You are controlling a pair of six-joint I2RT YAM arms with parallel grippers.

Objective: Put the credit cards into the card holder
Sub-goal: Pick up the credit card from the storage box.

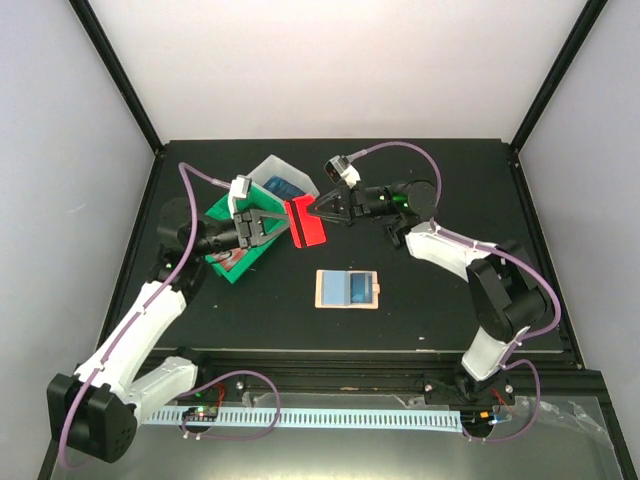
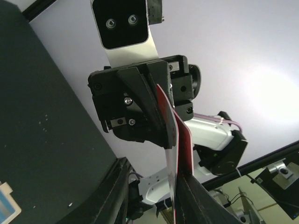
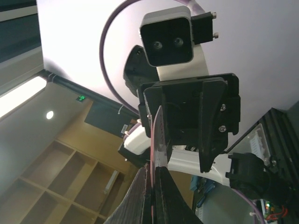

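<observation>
A red credit card (image 1: 305, 222) hangs in the air above the table's back middle, between both grippers. My right gripper (image 1: 317, 209) is shut on its right edge; in the right wrist view the card (image 3: 159, 140) stands edge-on between the pressed fingers of the right gripper (image 3: 153, 186). My left gripper (image 1: 284, 222) faces it from the left with its jaws open. In the left wrist view the card (image 2: 180, 140) lies against one finger of the left gripper (image 2: 154, 196), with a gap to the other. The tan card holder (image 1: 348, 289) lies open, a blue card on it.
A green bin (image 1: 236, 262) and a white bin (image 1: 284, 180) stand at the back left under my left arm; something blue lies in the white one. The card holder's corner (image 2: 5, 207) shows at the lower left of the left wrist view.
</observation>
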